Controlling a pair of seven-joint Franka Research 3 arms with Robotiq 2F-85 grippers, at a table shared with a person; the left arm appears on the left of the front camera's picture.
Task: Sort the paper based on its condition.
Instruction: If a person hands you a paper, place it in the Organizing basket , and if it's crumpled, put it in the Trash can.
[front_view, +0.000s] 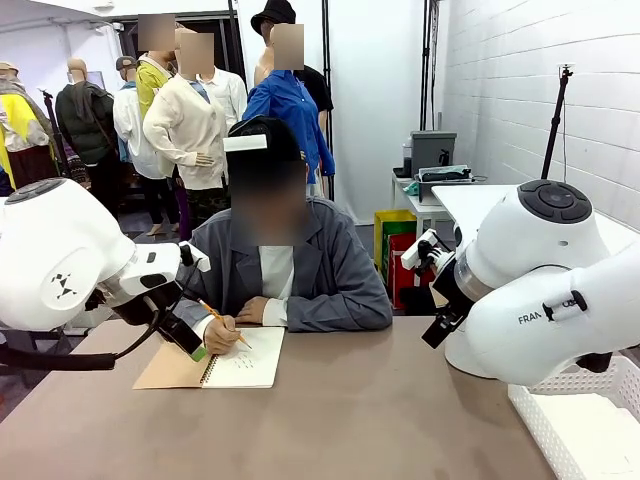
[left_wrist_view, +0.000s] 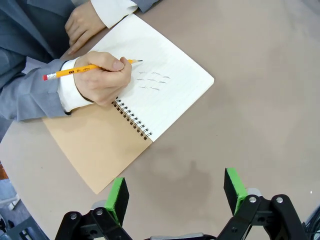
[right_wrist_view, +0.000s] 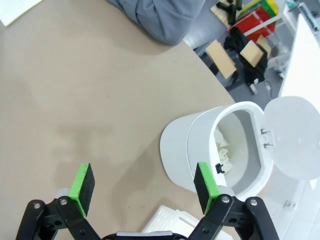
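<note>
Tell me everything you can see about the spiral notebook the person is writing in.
The spiral notebook lies open and flat on the brown table. A dark wire coil joins its tan card cover, spread out to one side, to a white page facing up. A few short pencil marks cross the page. The person's hand rests on it by the coil, holding a yellow pencil with its tip at the page.

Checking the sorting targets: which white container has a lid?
The round bin on the table, its hinged lid flipped open; the mesh basket has none.
</note>
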